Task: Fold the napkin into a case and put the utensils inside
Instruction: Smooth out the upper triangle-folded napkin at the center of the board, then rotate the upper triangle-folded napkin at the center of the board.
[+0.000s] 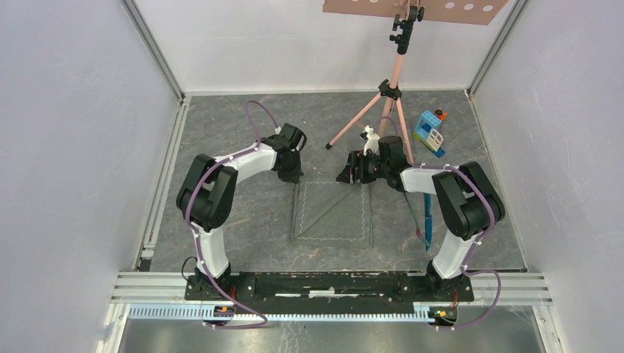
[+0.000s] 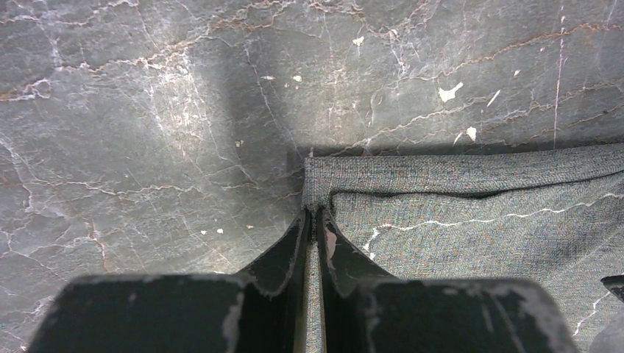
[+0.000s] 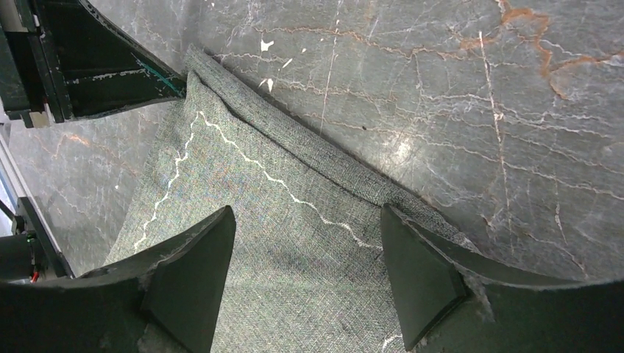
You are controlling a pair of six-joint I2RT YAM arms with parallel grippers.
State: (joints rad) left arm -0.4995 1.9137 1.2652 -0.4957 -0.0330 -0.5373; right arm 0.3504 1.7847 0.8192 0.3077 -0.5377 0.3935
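Note:
The dark grey napkin (image 1: 332, 212) lies flat on the marbled floor between the arms, its pale stitched line showing near the edges. My left gripper (image 1: 292, 175) is at the far left corner. In the left wrist view the left gripper (image 2: 315, 215) is shut on the napkin (image 2: 478, 206), with cloth pinched between the jaws. My right gripper (image 1: 358, 176) is at the far right corner. In the right wrist view the right gripper (image 3: 306, 210) stands open over the napkin (image 3: 243, 169), one finger on each side of the cloth near its hem. The blue utensils (image 1: 427, 217) lie right of the napkin.
A pink tripod (image 1: 383, 110) stands behind the napkin, one leg reaching toward the far left. A blue-and-white toy block house (image 1: 429, 131) sits at the back right. White walls close in both sides, and an aluminium rail (image 1: 331, 283) runs along the near edge.

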